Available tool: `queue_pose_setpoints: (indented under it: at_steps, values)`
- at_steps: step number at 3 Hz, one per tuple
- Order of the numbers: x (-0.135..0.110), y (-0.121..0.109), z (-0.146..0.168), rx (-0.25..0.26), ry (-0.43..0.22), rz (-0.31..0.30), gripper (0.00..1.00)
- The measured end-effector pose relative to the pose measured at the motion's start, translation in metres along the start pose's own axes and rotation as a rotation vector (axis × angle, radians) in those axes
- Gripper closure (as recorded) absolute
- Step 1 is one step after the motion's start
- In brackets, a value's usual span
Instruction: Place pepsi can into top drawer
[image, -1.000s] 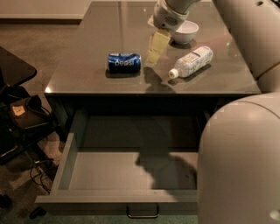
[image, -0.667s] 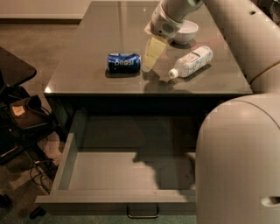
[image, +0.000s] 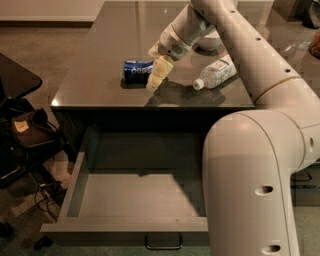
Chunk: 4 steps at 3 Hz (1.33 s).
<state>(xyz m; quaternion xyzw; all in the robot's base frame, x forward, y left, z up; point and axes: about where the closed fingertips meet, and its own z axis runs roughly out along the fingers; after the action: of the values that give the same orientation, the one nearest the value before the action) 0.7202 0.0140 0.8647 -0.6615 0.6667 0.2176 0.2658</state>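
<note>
The pepsi can (image: 136, 71) lies on its side on the dark counter top, blue with white lettering. My gripper (image: 157, 76) hangs low over the counter right at the can's right end, covering part of it. The top drawer (image: 135, 196) is pulled out below the counter's front edge, grey and with nothing in it. Its small dark handle (image: 163, 245) shows at the bottom. My arm's big white body (image: 255, 180) hides the drawer's right part.
A clear plastic bottle (image: 215, 73) with a white label lies on the counter to the right of the gripper. A white bowl (image: 210, 43) sits behind the arm. A dark chair with cables (image: 22, 132) stands on the floor at the left.
My gripper has moved left and down, from near the bottle to the can's right end. The can, bottle and drawer have not moved.
</note>
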Motion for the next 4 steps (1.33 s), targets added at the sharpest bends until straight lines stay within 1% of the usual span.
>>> queue_pose_setpoints:
  at_steps: [1,2,4]
  values:
    - [0.0000,0.0000,0.0000,0.000,0.000,0.000,0.00]
    - [0.0000,0.0000,0.0000,0.000,0.000,0.000,0.13]
    - [0.0000,0.0000,0.0001,0.000,0.000,0.000,0.59]
